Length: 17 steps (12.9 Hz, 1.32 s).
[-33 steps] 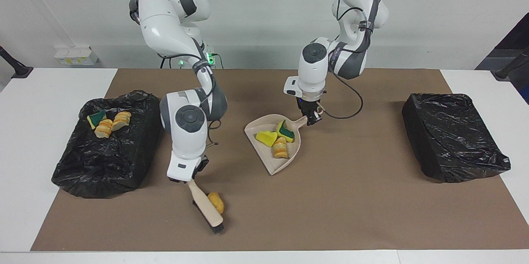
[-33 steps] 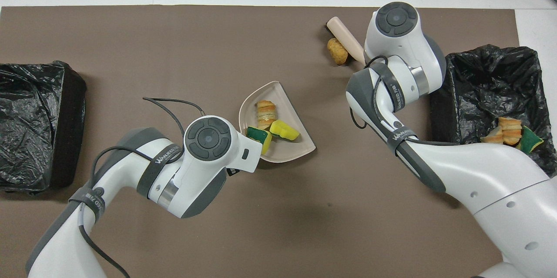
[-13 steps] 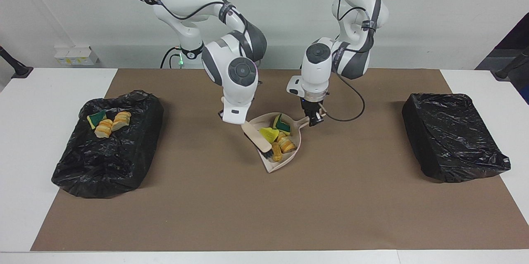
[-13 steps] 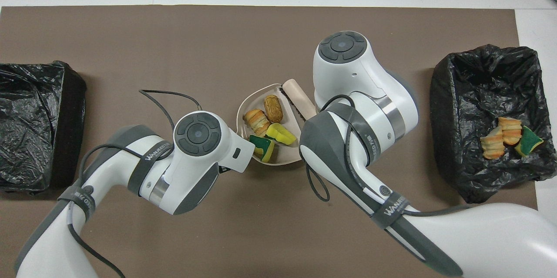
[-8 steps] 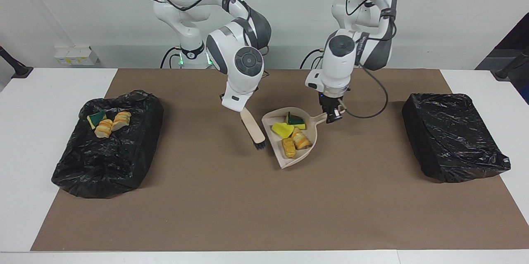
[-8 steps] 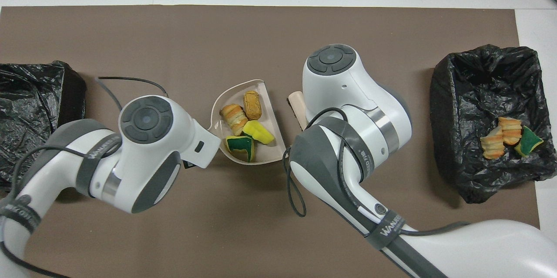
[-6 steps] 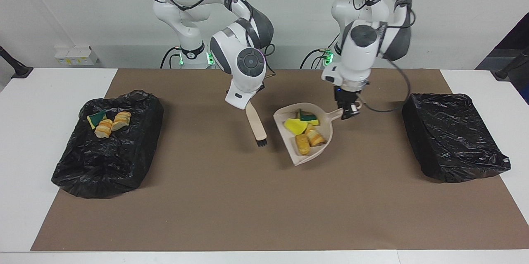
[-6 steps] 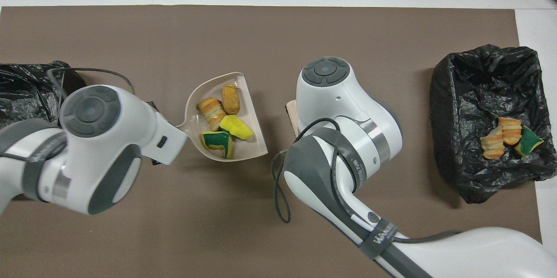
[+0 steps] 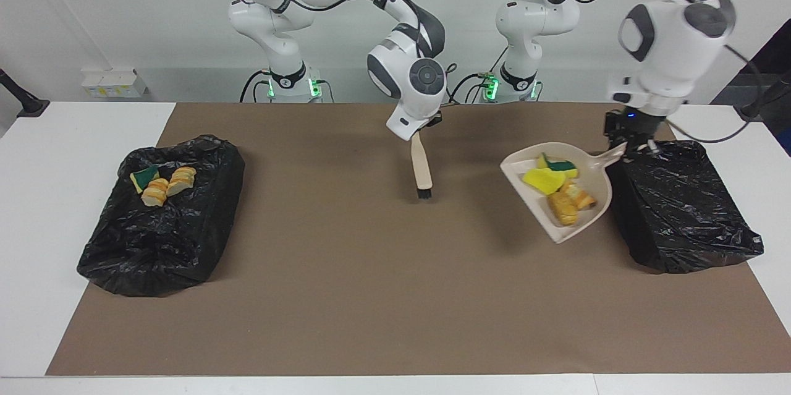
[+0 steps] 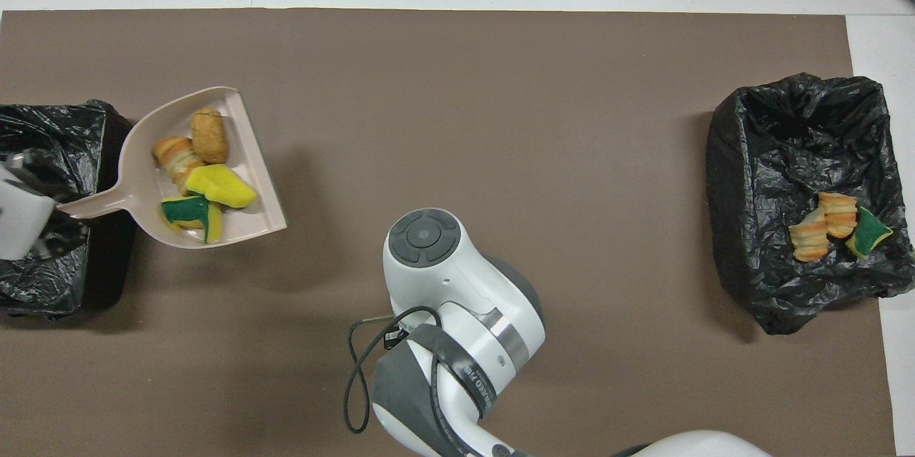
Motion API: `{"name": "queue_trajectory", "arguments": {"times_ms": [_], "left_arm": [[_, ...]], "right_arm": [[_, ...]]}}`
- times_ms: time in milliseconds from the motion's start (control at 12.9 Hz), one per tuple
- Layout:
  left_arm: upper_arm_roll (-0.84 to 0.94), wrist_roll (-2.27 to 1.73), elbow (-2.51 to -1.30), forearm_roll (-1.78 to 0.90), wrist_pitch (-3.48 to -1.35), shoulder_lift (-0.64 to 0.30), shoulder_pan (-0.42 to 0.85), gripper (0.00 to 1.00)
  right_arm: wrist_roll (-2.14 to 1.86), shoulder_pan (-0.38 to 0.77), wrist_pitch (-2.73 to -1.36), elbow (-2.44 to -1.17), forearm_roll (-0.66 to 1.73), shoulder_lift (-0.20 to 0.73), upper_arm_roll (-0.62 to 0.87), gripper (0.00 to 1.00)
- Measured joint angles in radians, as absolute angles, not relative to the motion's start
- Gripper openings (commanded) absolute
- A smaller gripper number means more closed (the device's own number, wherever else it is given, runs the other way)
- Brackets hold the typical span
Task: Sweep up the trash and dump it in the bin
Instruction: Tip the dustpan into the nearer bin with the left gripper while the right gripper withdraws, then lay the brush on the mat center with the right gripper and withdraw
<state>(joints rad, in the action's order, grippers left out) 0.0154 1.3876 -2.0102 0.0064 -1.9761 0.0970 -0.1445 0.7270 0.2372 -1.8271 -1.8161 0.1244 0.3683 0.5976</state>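
Dustpan: beige dustpan [image 9: 561, 197] hangs mid-right of the facing view, just beside the bin's rim, mouth sloping toward the frame's lower left.
Left gripper: left gripper [image 9: 625, 143] is clamped on the dustpan handle [image 9: 609, 157], over the bin's edge.
Trash: sponge scraps [image 9: 544, 180] and bread chunks [image 9: 570, 203] lie loose inside the pan.
Bin: black-lined bin [image 9: 680, 203] at centre right looks empty.
Spill risk: the open mouth faces away from the bin, so a tilt before turning could drop pieces onto the brown mat [image 9: 371, 296].
Collision risk: a low pan could snag the liner.
Right gripper: right gripper [image 9: 418, 130], closed on the brush [image 9: 422, 167], is moving at top centre.
Other bin: second lined bin [image 9: 164, 216] at centre left holds scraps.
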Motion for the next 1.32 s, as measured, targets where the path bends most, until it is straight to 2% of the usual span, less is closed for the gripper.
{"name": "queue_trajectory", "arguments": {"times_ms": [156, 233, 311, 544, 933, 1322], "left_arm": [[0.013, 1.514, -1.966, -0.032, -1.980, 0.080, -0.276, 0.00], [0.013, 1.539, -1.950, -0.034, -1.991, 0.071, -0.322, 0.00], [0.013, 1.555, -1.941, -0.034, -2.024, 0.064, -0.366, 0.00], [0.012, 1.586, -1.937, 0.018, -2.145, 0.049, -0.465, 0.00], [0.012, 1.553, -1.935, 0.404, -2.208, 0.041, -0.518, 0.00], [0.026, 1.444, -1.937, 0.703, -2.200, 0.041, -0.516, 0.00]], "right_arm": [[0.768, 0.266, -1.889, -1.876, 0.139, 0.367, 0.597, 0.00], [0.772, 0.274, -1.922, -1.908, 0.139, 0.367, 0.598, 0.58], [0.773, 0.281, -1.943, -1.930, 0.141, 0.365, 0.598, 1.00], [0.773, 0.282, -1.921, -1.925, 0.141, 0.357, 0.597, 1.00], [0.773, 0.257, -1.800, -1.813, 0.140, 0.317, 0.590, 1.00], [0.727, 0.061, -1.727, -1.779, 0.128, 0.204, 0.583, 1.00]]}}
